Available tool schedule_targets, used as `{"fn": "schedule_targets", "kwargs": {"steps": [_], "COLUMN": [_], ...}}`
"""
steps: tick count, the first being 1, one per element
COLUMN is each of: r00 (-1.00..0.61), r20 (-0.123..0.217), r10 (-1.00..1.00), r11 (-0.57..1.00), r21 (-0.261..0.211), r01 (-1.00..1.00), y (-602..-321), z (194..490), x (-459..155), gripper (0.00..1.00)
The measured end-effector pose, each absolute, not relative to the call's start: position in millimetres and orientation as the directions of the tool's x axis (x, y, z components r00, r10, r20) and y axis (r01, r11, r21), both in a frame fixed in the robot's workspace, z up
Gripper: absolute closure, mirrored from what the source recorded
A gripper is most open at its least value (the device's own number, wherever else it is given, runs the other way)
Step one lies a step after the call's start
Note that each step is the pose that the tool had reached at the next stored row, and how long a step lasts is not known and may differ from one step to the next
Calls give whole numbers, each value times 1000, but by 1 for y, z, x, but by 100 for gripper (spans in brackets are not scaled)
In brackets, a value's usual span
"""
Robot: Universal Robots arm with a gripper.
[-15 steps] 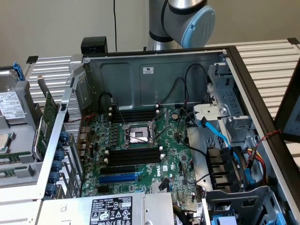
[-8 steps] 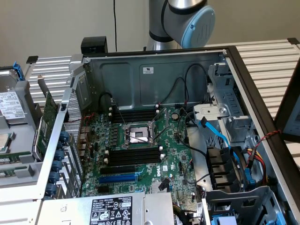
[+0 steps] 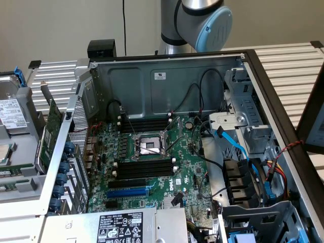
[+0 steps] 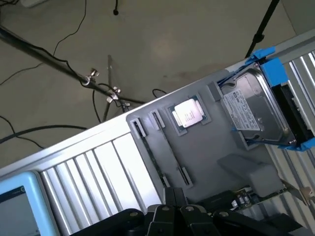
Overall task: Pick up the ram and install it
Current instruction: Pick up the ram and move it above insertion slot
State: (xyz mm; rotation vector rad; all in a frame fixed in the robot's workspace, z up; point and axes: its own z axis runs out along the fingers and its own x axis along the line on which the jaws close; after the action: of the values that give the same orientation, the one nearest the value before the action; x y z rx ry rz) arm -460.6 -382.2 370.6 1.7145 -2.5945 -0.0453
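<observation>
Gripper (image 4: 175, 196), black and angular, has its two fingers pressed together, pinching nothing. In the wrist view its tips hang close over one end of a long narrow holder in a flat grey plastic tray (image 4: 216, 147). In that holder stands the ram (image 4: 152, 157), a long thin dark-green circuit-board stick seen edge-on between small grey clips at either end; whether the tips touch it I cannot tell. Just beside the ram, in the same tray, a square silver processor chip (image 4: 188, 114) lies in its own recess. Further along sits a silver metal hard drive (image 4: 253, 113) with a white label, cradled in a bright blue plastic bracket (image 4: 273, 69). The tray rests on a ribbed aluminium table (image 4: 98, 164).

In the exterior view the grey robot arm with a light-blue joint cap (image 3: 195, 20) rises behind an open grey steel computer case (image 3: 167, 76). Inside lies a large green motherboard (image 3: 187, 172) with a silver processor socket (image 3: 149, 146) at its middle and rows of black memory slots (image 3: 144, 167) on both sides of it. A flat blue cable (image 3: 234, 144) curls toward the exterior view's right, and a silver power supply with a black-and-white label (image 3: 119, 225) sits at the near edge. The tray with the hard drive stands outside the case, at the exterior view's left
</observation>
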Motion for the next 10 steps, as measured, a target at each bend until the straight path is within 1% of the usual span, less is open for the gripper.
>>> {"fn": "schedule_targets", "kwargs": {"steps": [8, 10], "r00": [-256, -243], "r20": [11, 11], "r10": [-967, -970], "r11": [256, 243], "r21": [41, 41], "r01": [-966, -969], "y": [-382, -382], "z": [369, 369], "x": [-461, -461], "gripper": [90, 90]}}
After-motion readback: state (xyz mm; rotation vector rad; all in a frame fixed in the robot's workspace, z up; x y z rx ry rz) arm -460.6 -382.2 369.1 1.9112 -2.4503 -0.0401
